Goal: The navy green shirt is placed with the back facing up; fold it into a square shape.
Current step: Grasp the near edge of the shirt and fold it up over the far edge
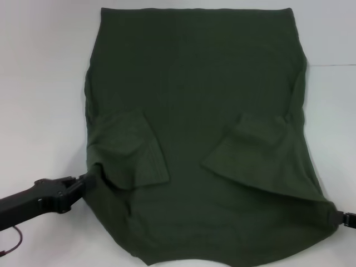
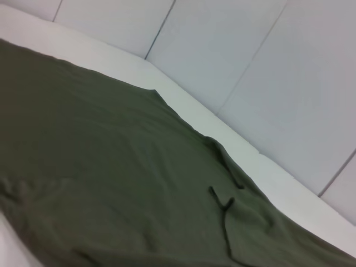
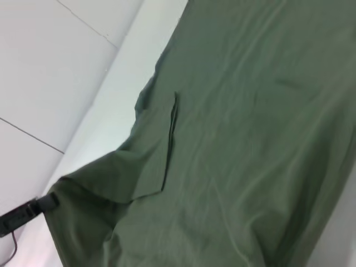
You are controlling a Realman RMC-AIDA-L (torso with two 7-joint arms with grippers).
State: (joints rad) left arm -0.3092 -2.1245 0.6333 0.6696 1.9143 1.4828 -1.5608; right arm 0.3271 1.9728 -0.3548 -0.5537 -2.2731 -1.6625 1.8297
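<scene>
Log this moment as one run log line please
stage: sleeves folded in | navy green shirt on table, near end held up | left gripper at near left edge | right gripper at near right corner

There is 1 navy green shirt [image 1: 194, 83], spread on 1 white bench [image 1: 44, 67]. The shirt has 2 short sleeves: 1 sleeve [image 1: 130, 147] folded inward on the robot's left side and 1 sleeve [image 1: 253, 147] folded inward on its right side. There are 2 black tools in the head view: 1 left tool [image 1: 92, 179] at the shirt's near left edge and 1 right tool [image 1: 340, 218] at its near right corner. The right wrist view shows 1 shirt and 1 tool far off at its edge; the left wrist view shows 1 shirt. Also visible is 1 thin reddish cable [image 1: 14, 240] below the left arm.
</scene>
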